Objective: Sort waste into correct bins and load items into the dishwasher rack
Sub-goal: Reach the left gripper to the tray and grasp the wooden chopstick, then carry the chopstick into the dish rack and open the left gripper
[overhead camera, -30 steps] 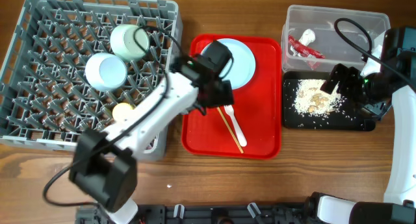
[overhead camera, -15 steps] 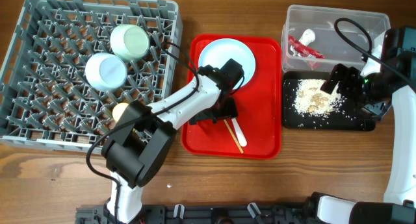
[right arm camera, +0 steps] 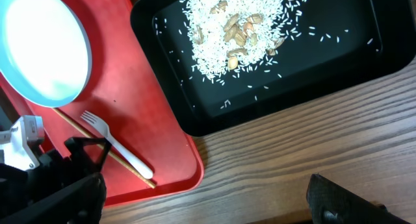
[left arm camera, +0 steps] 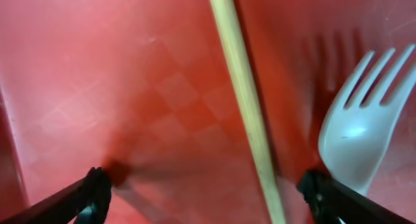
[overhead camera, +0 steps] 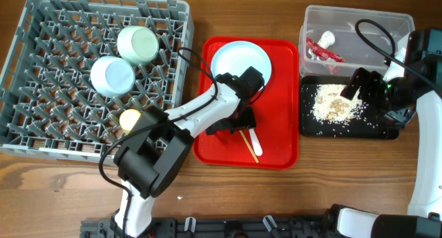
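the left hand (left arm camera: 208, 197) is spread wide, its dark fingertips (left arm camera: 96, 193) low over the glossy, faintly checkered red serving tray (left arm camera: 149, 87). one thin wooden chopstick (left arm camera: 244, 107) lies loose between them, clasped by nothing; whether the tips touch the tray i cannot tell. at 3 o'clock of the chopstick, just beside it, lies one smooth white plastic fork (left arm camera: 354, 130). seen from overhead, one round pale-blue plate (overhead camera: 240, 64) sits on the same tray at 12 o'clock of the hand. at 9 o'clock the square grey pegged rack (overhead camera: 41, 93) holds two pale mint bowls (overhead camera: 137, 43) (overhead camera: 112, 75) and one small yellow cup (overhead camera: 130, 119). the right hand (right arm camera: 205, 197) is released too, empty, above the shallow black tray (right arm camera: 338, 68), which holds a heap of rice-like scraps (right arm camera: 237, 29). at the tray's 12 o'clock overhead, the clear tub (overhead camera: 387, 24) holds the crumpled red foil wrapper (overhead camera: 323, 52).
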You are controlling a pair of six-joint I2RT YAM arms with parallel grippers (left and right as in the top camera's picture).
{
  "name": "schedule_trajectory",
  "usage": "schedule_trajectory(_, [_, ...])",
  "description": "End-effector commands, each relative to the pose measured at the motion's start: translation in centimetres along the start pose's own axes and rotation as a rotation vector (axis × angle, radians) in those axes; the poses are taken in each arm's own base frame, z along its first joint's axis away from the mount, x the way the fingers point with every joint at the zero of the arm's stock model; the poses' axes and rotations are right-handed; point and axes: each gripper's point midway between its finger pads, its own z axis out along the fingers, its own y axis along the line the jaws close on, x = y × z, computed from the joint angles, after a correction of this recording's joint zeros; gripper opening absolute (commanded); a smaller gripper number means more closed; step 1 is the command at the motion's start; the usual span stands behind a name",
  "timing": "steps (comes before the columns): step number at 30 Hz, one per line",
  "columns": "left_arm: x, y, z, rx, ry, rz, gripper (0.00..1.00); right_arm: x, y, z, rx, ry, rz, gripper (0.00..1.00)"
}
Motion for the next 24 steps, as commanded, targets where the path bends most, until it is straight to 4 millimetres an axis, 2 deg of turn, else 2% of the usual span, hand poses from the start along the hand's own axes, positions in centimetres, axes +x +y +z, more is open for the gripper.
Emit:
schedule_trajectory(1, [0.8, 0.7, 1.7, -0.051, 0.036, -0.003, 0.63, -0.3, 0.0, -0.9, 0.006, -0.036, -0.024, 1.00])
schedule_trajectory(2, [0.8, 0.7, 1.7, -0.052, 0.037, -0.003, 0.54, -0.3, 0.0, -0.9, 0.005, -0.036, -0.024, 1.00])
schedule_trajectory(5, [0.8, 0.7, 1.7, -0.052, 0.037, -0.002, 0.33, -0.3, 0.0, -0.9, 0.005, -0.036, -0.025, 1.00])
schedule_trajectory(7, [0.8, 0.7, 1.7, -0.052, 0.037, -0.002, 0.27, -0.3, 0.0, -0.9, 0.005, -0.035, -0.024, 1.00])
schedule_trajectory(8, [0.8, 0.7, 1.7, -0.052, 0.036, -0.003, 0.20, -0.2, 0.0, -0.9, 0.006, -0.034, -0.024, 1.00])
schedule_trajectory(13, [0.8, 0.7, 1.7, -0.051, 0.036, -0.004, 0.11, -0.1, -0.1, -0.9, 0.007, -0.029, -0.023, 1.00])
schedule_trajectory(16, [0.8, 0.7, 1.7, -0.050, 0.036, -0.004, 0.08, 0.0, -0.1, -0.9, 0.008, -0.026, -0.022, 1.00])
schedule_trajectory(17, [0.7, 0.6, 1.6, -0.047, 0.032, -0.004, 0.04, 0.0, -0.1, -0.9, 0.009, -0.024, -0.022, 1.00])
schedule_trajectory(19, [0.4, 0.3, 1.3, -0.036, 0.023, -0.003, 0.04, 0.1, -0.1, -0.9, 0.009, -0.022, -0.022, 1.00])
schedule_trajectory(24, [-1.3, -1.1, -2.5, 0.054, -0.054, -0.013, 0.04, 0.1, -0.1, -0.9, 0.010, -0.018, -0.022, 1.00])
